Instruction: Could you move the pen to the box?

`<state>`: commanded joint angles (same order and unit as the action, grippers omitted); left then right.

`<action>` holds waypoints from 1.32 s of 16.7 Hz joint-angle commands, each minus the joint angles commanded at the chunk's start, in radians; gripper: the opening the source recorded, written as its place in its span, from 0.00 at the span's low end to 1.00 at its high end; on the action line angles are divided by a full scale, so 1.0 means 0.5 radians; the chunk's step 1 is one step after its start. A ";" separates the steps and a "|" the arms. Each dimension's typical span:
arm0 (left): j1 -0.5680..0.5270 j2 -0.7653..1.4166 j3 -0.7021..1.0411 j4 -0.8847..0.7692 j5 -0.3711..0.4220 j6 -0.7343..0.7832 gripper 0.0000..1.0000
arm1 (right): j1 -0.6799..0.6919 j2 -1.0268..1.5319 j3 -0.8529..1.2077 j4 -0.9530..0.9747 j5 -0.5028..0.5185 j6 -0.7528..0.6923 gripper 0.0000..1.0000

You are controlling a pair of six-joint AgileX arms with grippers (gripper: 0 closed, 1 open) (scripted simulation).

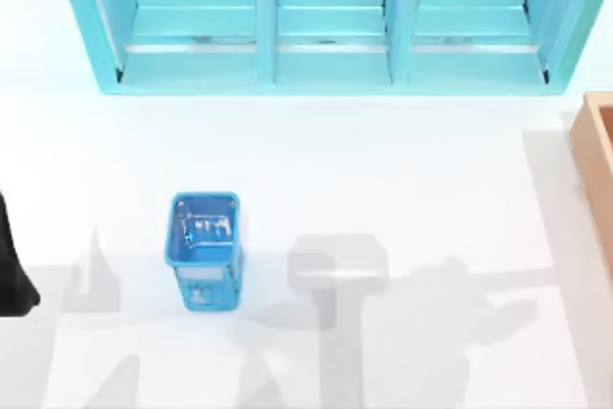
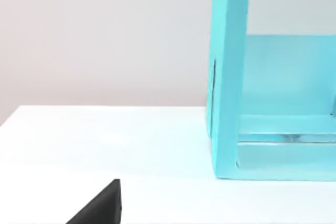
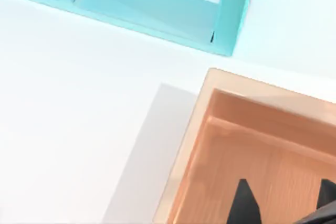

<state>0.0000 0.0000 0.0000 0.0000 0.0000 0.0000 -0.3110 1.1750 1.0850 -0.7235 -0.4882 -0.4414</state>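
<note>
While the right gripper (image 3: 283, 203) hangs spread and empty, the box (image 3: 220, 145) lies beneath.

Bright, even light; soft grey arm shadows cross the white table (image 1: 316, 160).

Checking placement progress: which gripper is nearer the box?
Right. The right gripper hangs over the box interior, fingers apart, nothing between them. The left arm sits at the table's far left edge.

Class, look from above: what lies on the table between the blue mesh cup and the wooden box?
Nothing: the top view shows bare white table, crossed by shadows, between cup and box.
</note>
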 joint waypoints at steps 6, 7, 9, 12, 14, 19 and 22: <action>0.000 0.000 0.000 0.000 0.000 0.000 1.00 | -0.306 -0.163 -0.041 -0.195 -0.061 -0.195 0.00; 0.000 0.000 0.000 0.000 0.000 0.000 1.00 | -0.306 -0.163 -0.041 -0.195 -0.061 -0.195 0.00; 0.000 0.000 0.000 0.000 0.000 0.000 1.00 | -0.299 -0.154 -0.035 -0.191 -0.057 -0.190 0.00; 0.000 0.000 0.000 0.000 0.000 0.000 1.00 | -0.265 -0.143 -0.106 -0.110 -0.026 -0.161 0.00; 0.000 0.000 0.000 0.000 0.000 0.000 1.00 | -0.236 -0.120 -0.210 0.025 -0.008 -0.129 0.00; 0.000 0.000 0.000 0.000 0.000 0.000 1.00 | -0.155 -0.064 -0.448 0.387 0.049 -0.060 0.00; 0.000 0.000 0.000 0.000 0.000 0.000 1.00 | -0.137 -0.052 -0.466 0.409 0.053 -0.050 0.00</action>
<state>0.0000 0.0000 0.0000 0.0000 0.0000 0.0000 -0.3795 1.1489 0.8517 -0.5190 -0.4616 -0.4662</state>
